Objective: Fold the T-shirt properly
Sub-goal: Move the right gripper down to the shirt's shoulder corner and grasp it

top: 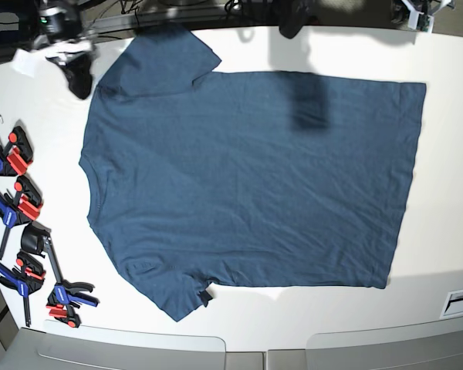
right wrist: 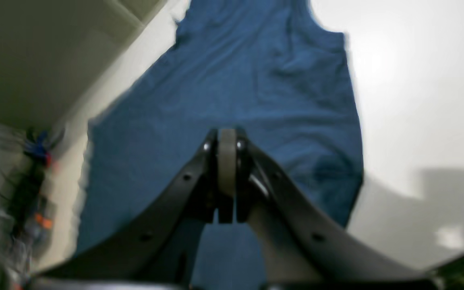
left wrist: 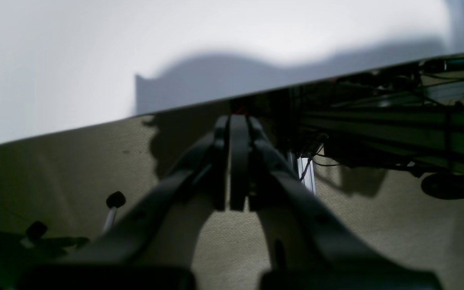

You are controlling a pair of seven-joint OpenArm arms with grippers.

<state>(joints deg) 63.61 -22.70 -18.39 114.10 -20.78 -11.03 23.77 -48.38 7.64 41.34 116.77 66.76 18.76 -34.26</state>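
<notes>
The T-shirt (top: 247, 177) lies spread flat on the white table (top: 239, 54), dark teal-blue, neck to the left and hem to the right. Its lower sleeve (top: 187, 297) has a small turned-up corner. My right gripper (top: 79, 77) hangs at the back left, just beside the upper sleeve (top: 166, 62). In the blurred right wrist view it (right wrist: 227, 135) is shut with nothing in it, above the T-shirt (right wrist: 236, 88). My left gripper (left wrist: 238, 121) is shut and empty over the table's far edge (left wrist: 175, 110). In the base view it (top: 293, 25) shows as a small pale and dark shape at the back right.
Several blue and red clamps (top: 19, 204) lie along the table's left side. A white label (top: 461, 301) sits at the front right corner. Beyond the far edge are carpet (left wrist: 95, 161), a metal frame and cables (left wrist: 397, 112). A shadow (top: 310, 100) falls on the shirt's upper part.
</notes>
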